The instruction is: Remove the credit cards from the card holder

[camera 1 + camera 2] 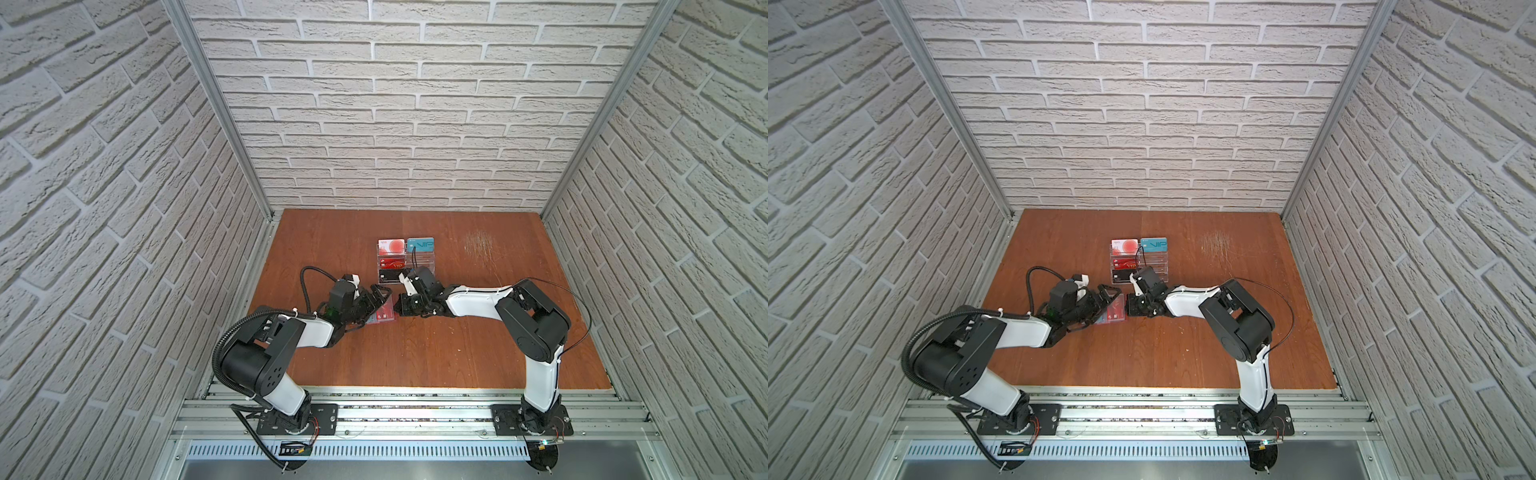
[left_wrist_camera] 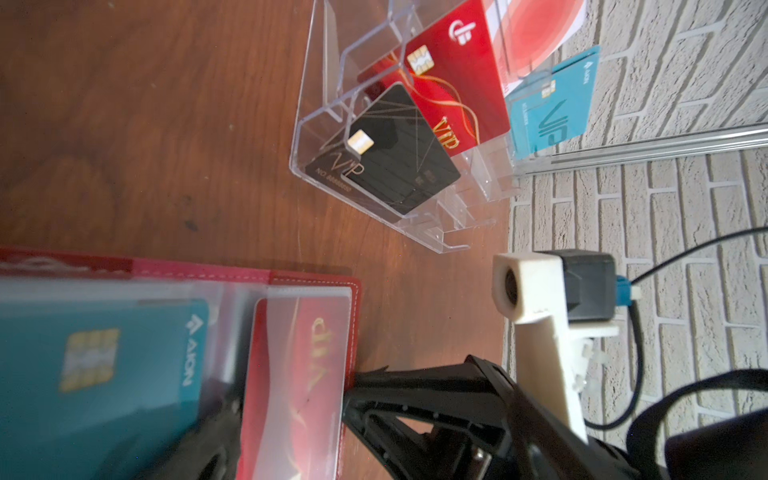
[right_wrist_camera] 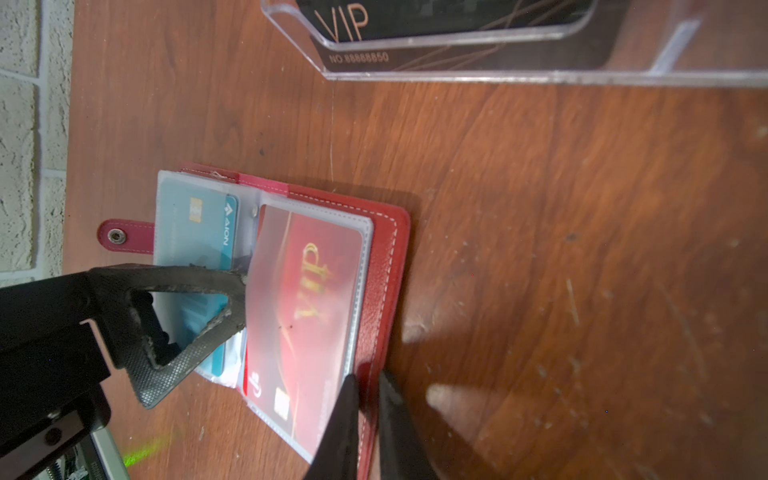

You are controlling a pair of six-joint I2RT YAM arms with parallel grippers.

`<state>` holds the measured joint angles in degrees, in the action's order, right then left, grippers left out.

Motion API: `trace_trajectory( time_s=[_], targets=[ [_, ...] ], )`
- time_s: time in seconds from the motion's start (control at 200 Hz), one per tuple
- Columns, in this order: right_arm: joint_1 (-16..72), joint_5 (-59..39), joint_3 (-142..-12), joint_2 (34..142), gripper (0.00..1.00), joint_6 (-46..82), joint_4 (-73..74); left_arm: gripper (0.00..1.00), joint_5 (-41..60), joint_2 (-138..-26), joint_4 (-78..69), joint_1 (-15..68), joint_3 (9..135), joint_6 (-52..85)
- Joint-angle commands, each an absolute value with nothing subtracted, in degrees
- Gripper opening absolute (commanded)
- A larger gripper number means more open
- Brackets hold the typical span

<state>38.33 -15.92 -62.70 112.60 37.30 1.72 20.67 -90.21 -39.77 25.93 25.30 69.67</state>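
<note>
Holder: red holder (image 3: 386, 266) lies open on the table (image 3: 540, 249), between both grippers.
Cards: teal card (image 3: 195, 232) and red card (image 3: 307, 299) sit inside clear sleeves.
Left gripper (image 1: 374, 305): spread wide, one finger (image 3: 187, 282) pressing the teal page.
Right gripper (image 3: 368, 382): nearly closed, pinching the holder's cover edge beside the red card.
Advice: grip the card only, not the cover; pull along the sleeve while the left pins the holder.

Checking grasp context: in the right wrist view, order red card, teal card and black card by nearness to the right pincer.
1. Red card, wallet sleeve beside right pincer.
2. Teal card, opposite page.
3. Black card, clear stand.
</note>
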Motion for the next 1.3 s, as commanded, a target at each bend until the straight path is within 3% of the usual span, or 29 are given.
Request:
trace_trajectory(
  time_s=[0.0, 0.67, 1.295],
  targets=[
    [38.51, -16.74, -62.05, 115.88, 0.14, 38.01, -0.69, 0.98, 22.96, -89.68, -43.95, 26.02, 23.8, 69.16],
    [38.16, -18.16, -61.98, 116.29, 0.14, 38.65, -0.1, 0.98, 29.19, -93.14, -61.24, 26.1, 21.62, 69.11],
    [37.36, -19.14, -61.53, 116.45, 0.13, 39.18, 0.56, 0.93, 32.91, -92.36, -59.24, 26.16, 20.35, 65.0]
  ],
)
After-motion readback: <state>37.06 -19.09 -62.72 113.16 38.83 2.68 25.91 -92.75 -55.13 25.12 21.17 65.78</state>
